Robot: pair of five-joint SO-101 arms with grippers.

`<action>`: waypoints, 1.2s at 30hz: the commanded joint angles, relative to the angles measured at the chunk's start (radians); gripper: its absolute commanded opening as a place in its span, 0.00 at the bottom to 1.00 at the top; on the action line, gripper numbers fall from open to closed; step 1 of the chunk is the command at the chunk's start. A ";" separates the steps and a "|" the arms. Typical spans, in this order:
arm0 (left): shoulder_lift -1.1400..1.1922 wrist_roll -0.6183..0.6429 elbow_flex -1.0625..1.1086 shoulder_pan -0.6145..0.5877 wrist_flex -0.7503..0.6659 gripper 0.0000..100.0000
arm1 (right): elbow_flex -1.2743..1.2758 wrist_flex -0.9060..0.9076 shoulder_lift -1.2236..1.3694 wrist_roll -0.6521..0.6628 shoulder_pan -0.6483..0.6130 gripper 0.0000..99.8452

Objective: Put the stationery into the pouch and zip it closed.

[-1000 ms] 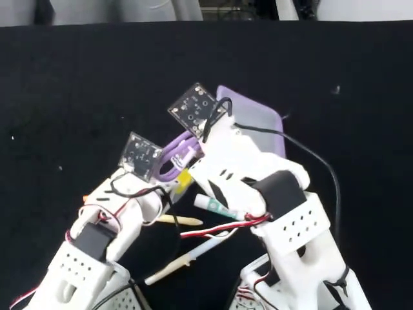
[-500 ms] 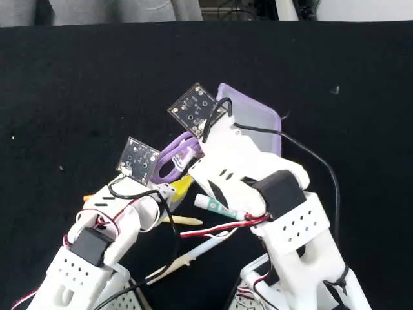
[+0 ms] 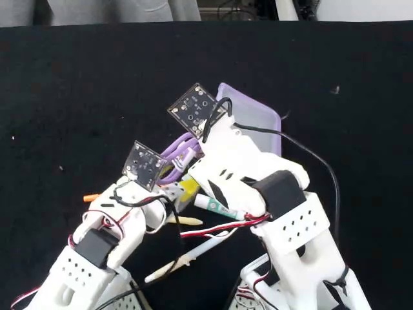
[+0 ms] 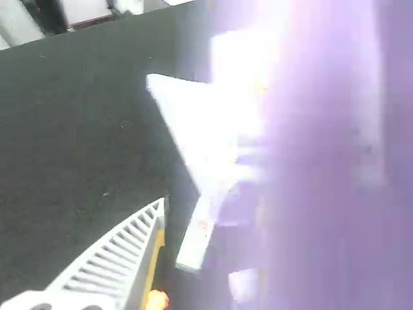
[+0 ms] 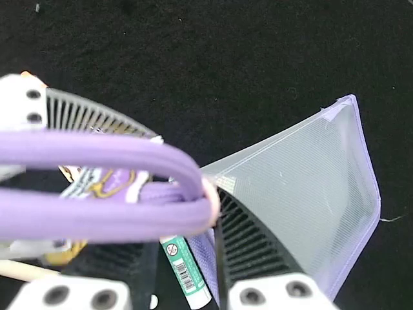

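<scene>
The pouch [image 3: 255, 116] is seen near the middle of the table [image 3: 64, 97], purple with a see-through mesh side. Its far part lies toward the far edge, while its rim [image 3: 179, 154] is raised off the surface as two thick purple cords that run side by side between the two grippers.

The right gripper [image 5: 185, 221] is clenched on the pouch. One end of the rim and a fold of mesh are caught between its ribbed fingers [image 5: 248, 236], and the mesh panel is drawn up in a curve from that grasp. The right arm is stretched over the near part of the pouch.

The left gripper [image 3: 177, 190] is placed at the other end of the rim, right against the purple cords. In the left wrist view the pouch is seen very close and blurred, and this gripper is partly open, not clenched.

The stationery is found outside the pouch, on the near side of it:
- A green glue stick with a white end is seen just beside the right arm, and in the right wrist view it lies under the gap of the right gripper's jaws.
- A pencil [image 3: 186, 221] is laid between the two arms.
- A white pen [image 3: 190, 257] is laid aslant nearer the near edge.
- An orange tip [image 3: 90, 197] is seen beside the left arm, toward the left edge.
</scene>
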 commanded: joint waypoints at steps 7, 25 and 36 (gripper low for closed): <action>0.170 0.006 -0.030 -0.036 -0.130 0.22 | -0.053 0.008 0.005 -0.005 -0.008 0.01; 0.407 0.003 -0.079 -0.097 -0.290 0.22 | -0.053 0.048 -0.002 0.000 -0.006 0.01; 0.410 -0.101 -0.051 0.054 -0.328 0.22 | -0.054 0.044 0.004 0.000 -0.005 0.01</action>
